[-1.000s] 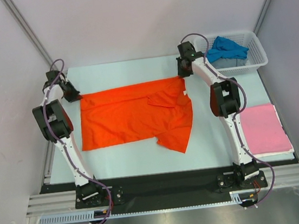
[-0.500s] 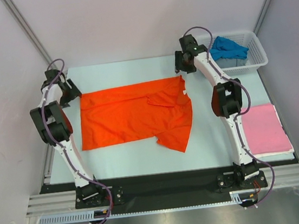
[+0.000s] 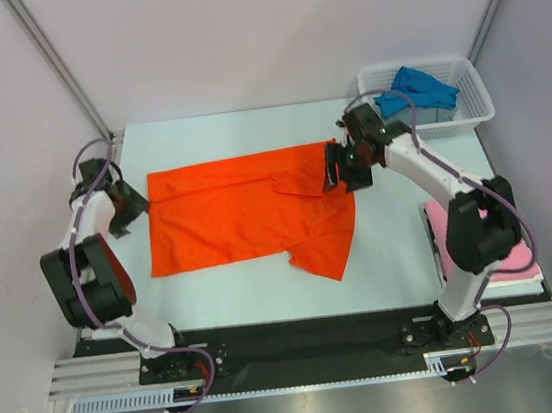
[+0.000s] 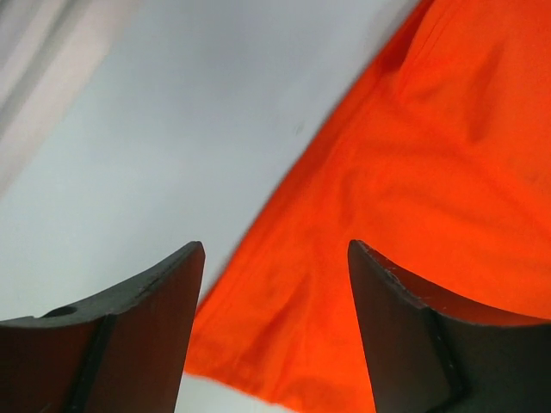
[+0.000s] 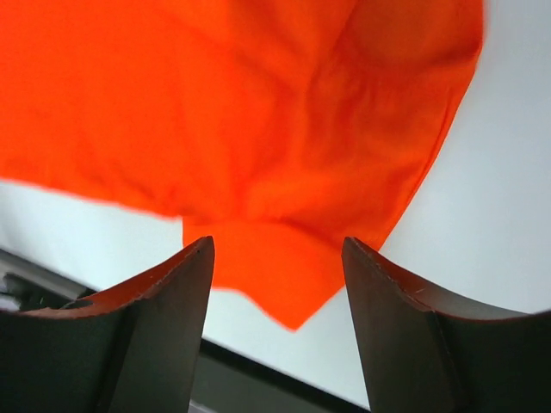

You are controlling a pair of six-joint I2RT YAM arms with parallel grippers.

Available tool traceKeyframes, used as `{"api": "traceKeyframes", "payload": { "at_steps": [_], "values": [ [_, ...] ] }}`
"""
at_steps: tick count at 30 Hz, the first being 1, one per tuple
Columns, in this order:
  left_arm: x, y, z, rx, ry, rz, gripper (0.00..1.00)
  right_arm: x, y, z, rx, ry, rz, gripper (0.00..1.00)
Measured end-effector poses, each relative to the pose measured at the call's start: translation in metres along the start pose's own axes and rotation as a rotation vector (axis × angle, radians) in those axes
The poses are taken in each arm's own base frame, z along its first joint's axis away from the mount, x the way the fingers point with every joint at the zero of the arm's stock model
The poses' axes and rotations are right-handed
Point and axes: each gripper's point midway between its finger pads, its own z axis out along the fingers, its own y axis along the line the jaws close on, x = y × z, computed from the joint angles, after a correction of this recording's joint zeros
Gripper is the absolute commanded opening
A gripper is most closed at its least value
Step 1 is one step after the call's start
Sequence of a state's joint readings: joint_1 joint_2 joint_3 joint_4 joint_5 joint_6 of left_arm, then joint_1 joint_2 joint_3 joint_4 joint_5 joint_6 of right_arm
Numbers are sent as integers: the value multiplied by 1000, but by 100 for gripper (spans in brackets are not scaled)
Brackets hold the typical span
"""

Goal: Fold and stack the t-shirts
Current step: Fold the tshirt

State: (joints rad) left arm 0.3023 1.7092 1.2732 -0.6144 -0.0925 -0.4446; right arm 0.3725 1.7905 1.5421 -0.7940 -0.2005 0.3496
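The bright orange-red t-shirt (image 3: 241, 211) lies spread on the table, one sleeve pointing toward the near edge. My left gripper (image 3: 133, 206) hovers at the shirt's left edge, open and empty; the left wrist view shows the orange cloth (image 4: 413, 172) below the left gripper (image 4: 275, 251). My right gripper (image 3: 337, 167) hangs over the shirt's right side, open with nothing in it; beneath the right gripper (image 5: 277, 247) the right wrist view shows the sleeve (image 5: 275, 267). The pink t-shirt (image 3: 510, 263) lies folded at the right, partly behind the right arm. The blue t-shirt (image 3: 421, 88) is bunched in the basket.
A white mesh basket (image 3: 476, 113) stands at the far right corner. The black front rail (image 3: 292, 335) runs along the near edge. Enclosure walls close in left, right and behind. Bare table (image 3: 237, 131) shows beyond the orange shirt.
Both grippers opened and let go of the orange shirt's far corners. Both then drew back toward the near side, the right one ending over the shirt's right part.
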Motion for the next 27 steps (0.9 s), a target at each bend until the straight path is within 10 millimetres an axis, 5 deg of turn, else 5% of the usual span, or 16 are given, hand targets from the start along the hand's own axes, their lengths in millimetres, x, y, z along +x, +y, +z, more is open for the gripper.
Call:
{"api": "traceKeyframes", "payload": {
  "at_steps": [6,10,14,27],
  "values": [
    [84,37,-23,4,84,-95,67,102,-6,-7,-137,131,78,69],
    [120,76,-24,-18,122,-229,63,143,-8,-3,-203,189,108,70],
    [137,100,-19,-46,150,-309,65,160,-5,0,-265,210,111,73],
    [132,87,-7,39,143,-346,54,173,2,0,-352,227,107,72]
  ]
}}
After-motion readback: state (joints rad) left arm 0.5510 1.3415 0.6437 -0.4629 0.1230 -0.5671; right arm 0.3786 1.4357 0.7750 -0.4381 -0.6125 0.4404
